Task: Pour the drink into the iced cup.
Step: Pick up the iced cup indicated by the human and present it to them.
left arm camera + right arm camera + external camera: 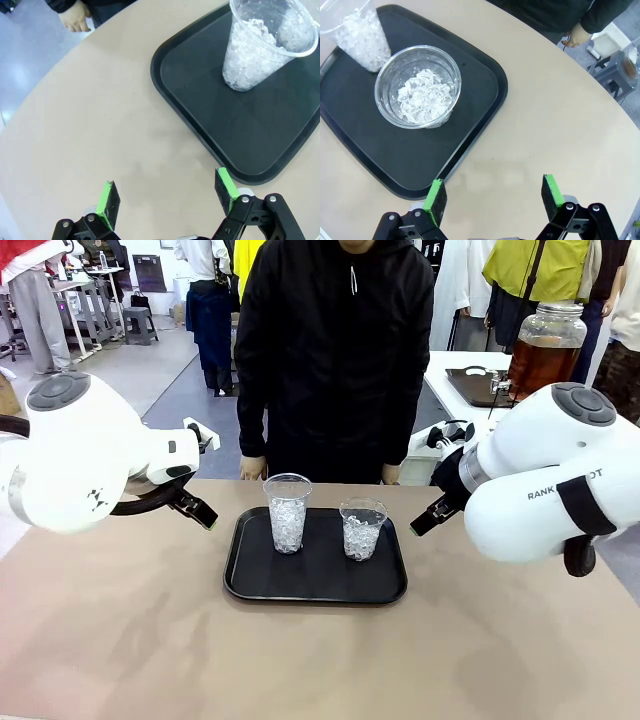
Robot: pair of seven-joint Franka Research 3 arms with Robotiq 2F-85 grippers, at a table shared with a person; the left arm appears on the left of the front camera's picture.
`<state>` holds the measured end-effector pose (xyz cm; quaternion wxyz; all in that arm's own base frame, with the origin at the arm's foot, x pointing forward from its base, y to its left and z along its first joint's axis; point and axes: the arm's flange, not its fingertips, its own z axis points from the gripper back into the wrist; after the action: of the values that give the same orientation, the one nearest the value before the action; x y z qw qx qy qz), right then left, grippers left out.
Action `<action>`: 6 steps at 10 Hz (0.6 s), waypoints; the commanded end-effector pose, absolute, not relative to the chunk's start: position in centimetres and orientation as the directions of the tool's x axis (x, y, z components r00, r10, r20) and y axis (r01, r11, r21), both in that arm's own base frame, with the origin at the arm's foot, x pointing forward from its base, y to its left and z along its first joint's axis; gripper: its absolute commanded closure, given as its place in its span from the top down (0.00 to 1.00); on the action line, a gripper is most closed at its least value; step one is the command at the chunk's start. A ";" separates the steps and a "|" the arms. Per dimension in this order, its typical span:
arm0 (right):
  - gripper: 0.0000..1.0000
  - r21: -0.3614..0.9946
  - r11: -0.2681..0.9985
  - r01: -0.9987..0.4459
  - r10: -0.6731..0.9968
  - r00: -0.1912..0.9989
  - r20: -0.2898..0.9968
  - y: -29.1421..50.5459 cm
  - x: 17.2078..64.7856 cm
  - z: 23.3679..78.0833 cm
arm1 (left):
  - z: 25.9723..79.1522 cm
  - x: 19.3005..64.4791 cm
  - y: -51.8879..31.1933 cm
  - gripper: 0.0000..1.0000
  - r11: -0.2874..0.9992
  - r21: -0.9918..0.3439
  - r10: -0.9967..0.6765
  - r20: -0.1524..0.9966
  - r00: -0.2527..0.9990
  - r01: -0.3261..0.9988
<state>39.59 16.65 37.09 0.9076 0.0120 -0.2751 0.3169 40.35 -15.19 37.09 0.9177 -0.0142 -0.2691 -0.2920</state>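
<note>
The amber-brown drink [540, 365] sits in a large round glass dispenser jar [548, 335] with a lid and a small spigot. The jar stands upright on a white side table [450, 365] beyond the far right corner of the tan surface [120, 640]. That puts it behind and outboard of the right pincer [493, 185], well apart from both arms, with the right arm clearly the nearer.

The right pincer hangs wide open with nothing between its green pads, just off the right edge of the flat black tray [250, 580]. The left pincer [165, 185] is likewise spread wide and empty, off the tray's left edge.

On the tray two clear plastic cups of ice stand upright, side by side but apart. The taller cup [287, 512] is towards the left pincer and the shorter cup [362, 528] towards the right. Which one is to be filled I cannot tell.

As I judge it, liquid and cups lie far apart, so either a cup must travel to the spigot or the drink must come to the tray.
</note>
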 end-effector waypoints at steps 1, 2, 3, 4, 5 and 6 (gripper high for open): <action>1.00 -0.124 0.814 -0.567 0.539 0.661 0.522 15.6 39.4 38.2 | 38.2 39.9 -14.6 1.00 0.821 0.138 -0.537 0.517 0.666 0.555; 1.00 -0.100 0.824 -0.558 0.520 0.672 0.527 15.0 39.3 38.9 | 39.4 39.7 -14.3 1.00 0.814 0.143 -0.544 0.526 0.653 0.563; 1.00 -0.066 0.827 -0.559 0.502 0.680 0.534 14.6 39.2 39.6 | 40.5 39.5 -13.8 1.00 0.817 0.137 -0.536 0.541 0.648 0.560; 1.00 -0.030 0.825 -0.564 0.492 0.691 0.530 14.2 39.3 40.3 | 41.9 39.5 -13.5 1.00 0.811 0.123 -0.537 0.547 0.643 0.572; 1.00 0.018 0.825 -0.564 0.468 0.701 0.538 13.7 39.2 41.4 | 43.0 39.1 -12.8 1.00 0.802 0.057 -0.520 0.557 0.648 0.594; 1.00 0.075 0.813 -0.578 0.453 0.708 0.542 13.1 39.5 43.6 | 44.2 39.0 -12.2 1.00 0.805 0.021 -0.505 0.549 0.666 0.593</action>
<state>38.85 14.90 41.49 0.9220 0.0835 -0.2670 0.2677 39.04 -14.12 42.88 0.9083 -0.0517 -0.2907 -0.2964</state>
